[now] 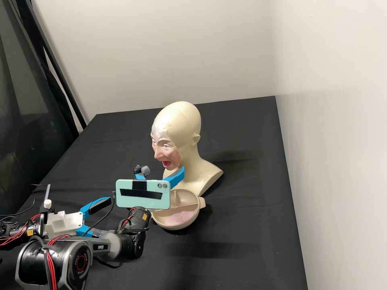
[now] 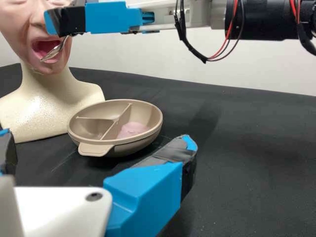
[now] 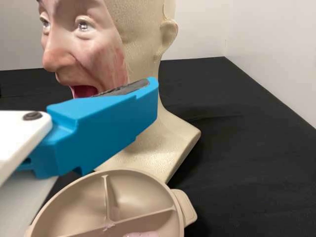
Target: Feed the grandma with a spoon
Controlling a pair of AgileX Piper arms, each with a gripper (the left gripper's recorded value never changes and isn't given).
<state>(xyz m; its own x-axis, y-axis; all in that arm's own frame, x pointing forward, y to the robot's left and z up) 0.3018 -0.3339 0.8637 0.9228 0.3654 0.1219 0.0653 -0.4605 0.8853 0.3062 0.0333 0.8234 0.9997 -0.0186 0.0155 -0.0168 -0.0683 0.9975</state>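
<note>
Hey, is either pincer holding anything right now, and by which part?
The right pincer holds a spoon by its handle, bowl end at the mouth of the mannequin head. The left pincer is open and empty.

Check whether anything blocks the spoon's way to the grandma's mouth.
Nothing visible does. The spoon in the right gripper has its tip at the open mouth, with no object between them. The divided bowl sits lower on the bench, off that path.
</note>
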